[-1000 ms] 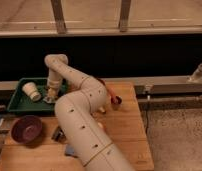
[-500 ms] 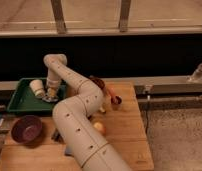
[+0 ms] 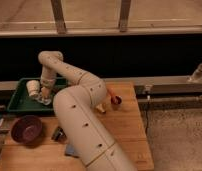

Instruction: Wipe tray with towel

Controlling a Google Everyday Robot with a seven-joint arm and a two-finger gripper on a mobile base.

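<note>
A dark green tray (image 3: 19, 102) sits at the back left of the wooden table. A white cup (image 3: 32, 87) lies in it. A crumpled light towel (image 3: 43, 97) lies on the tray floor beside the cup. My gripper (image 3: 44, 94) reaches down into the tray right at the towel, at the end of my cream-coloured arm (image 3: 74, 80). The arm hides part of the tray's right side.
A maroon bowl (image 3: 27, 129) stands at the front left of the wooden table (image 3: 124, 135). A small red and dark object (image 3: 114, 99) lies near the table's back right. A dark item (image 3: 58, 133) lies beside my arm. A ledge runs behind the table.
My gripper has moved slightly higher inside the tray, next to the cup. The cup has shifted in the tray.
</note>
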